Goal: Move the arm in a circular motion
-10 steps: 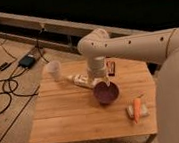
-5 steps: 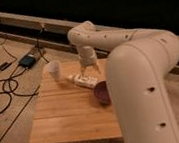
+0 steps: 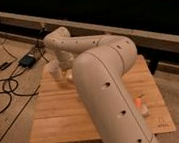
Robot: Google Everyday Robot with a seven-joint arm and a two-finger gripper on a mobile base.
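The cream-white arm [image 3: 107, 83] fills the middle of the camera view, its thick tube segments with dark screw holes rising from the bottom right to a bend over the wooden table [image 3: 59, 116]. A thinner segment reaches up and left to a joint [image 3: 58, 40], then drops toward the table's far left. The narrow gripper [image 3: 66, 70] hangs there, just right of a translucent cup [image 3: 54, 69], partly hidden behind the big segment.
An orange item [image 3: 138, 101] and a small white item [image 3: 145, 109] lie near the table's right edge. Black cables [image 3: 5, 91] and a dark box [image 3: 26, 60] lie on the floor at left. A long rail and dark wall [image 3: 125, 15] run behind the table.
The arm has swung left and farther from the camera. Its big segment now covers the table's middle, hiding the dark red bowl and white bottle seen earlier. The gripper has moved toward the cup.
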